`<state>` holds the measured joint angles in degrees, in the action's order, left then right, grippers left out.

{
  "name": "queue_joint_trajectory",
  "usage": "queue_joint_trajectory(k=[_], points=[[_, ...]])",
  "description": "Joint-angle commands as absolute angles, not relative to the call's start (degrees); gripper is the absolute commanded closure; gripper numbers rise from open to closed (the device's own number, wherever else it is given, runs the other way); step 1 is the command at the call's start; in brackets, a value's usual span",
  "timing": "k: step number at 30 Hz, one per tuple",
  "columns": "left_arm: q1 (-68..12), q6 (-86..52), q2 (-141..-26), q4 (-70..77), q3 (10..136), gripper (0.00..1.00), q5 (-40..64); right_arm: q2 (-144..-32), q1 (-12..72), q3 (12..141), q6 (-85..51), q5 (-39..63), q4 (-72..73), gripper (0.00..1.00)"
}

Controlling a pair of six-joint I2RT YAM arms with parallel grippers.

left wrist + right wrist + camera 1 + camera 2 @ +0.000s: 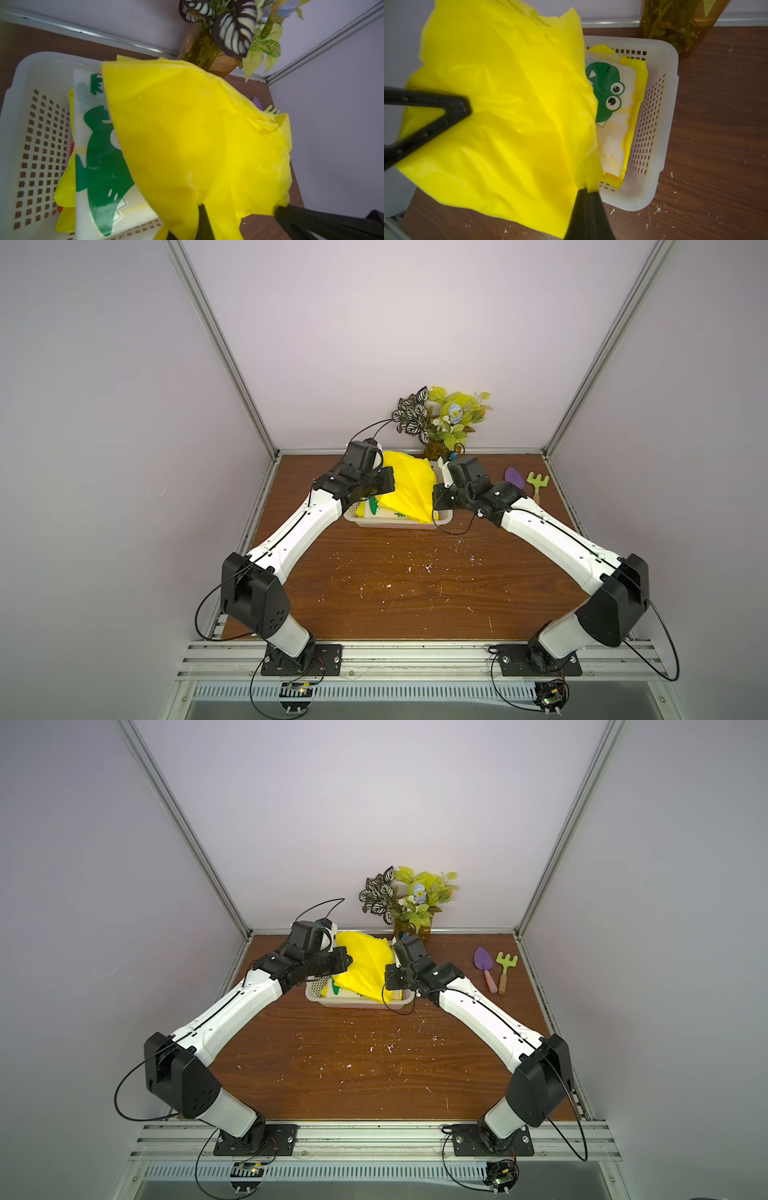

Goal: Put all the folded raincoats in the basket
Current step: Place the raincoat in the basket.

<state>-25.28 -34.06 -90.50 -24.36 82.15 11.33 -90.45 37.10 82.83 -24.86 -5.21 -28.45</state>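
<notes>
Raincoat (405, 485), bright yellow and crinkled, hangs bunched above the white perforated basket (395, 524). Left tool (202, 207) and right tool (586, 190) each clamp an edge of it.

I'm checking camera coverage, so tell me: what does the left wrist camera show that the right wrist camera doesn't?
Left wrist only: the plant's striped leaves and the green rake tines. Right wrist only: the dinosaur print eyes. Both: the yellow raincoat over the white basket, pinched by the left gripper in its own view and the right gripper in its.
</notes>
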Motion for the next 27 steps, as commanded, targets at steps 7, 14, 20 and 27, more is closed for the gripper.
queue_joint_trajectory(k=[7,14,20,27], points=[[-22.3,-31.4,-93.3,-15.0,75.8,1.0,11.0,-95.4,35.3,80.7,-23.1,-1.0,-20.5,1.0],[-22.2,-31.1,-97.2,-15.0,74.8,0.98,9.0,-99.0,34.2,78.9,-23.6,1.2,-17.1,1.0],[-22.1,-31.1,-99.0,-15.9,76.4,0.83,6.6,-100.4,33.3,78.8,-23.0,1.3,-16.4,1.0],[-22.1,-29.9,-98.0,-16.6,77.5,0.2,4.6,-100.5,32.6,79.3,-22.2,1.8,-16.2,0.7]])
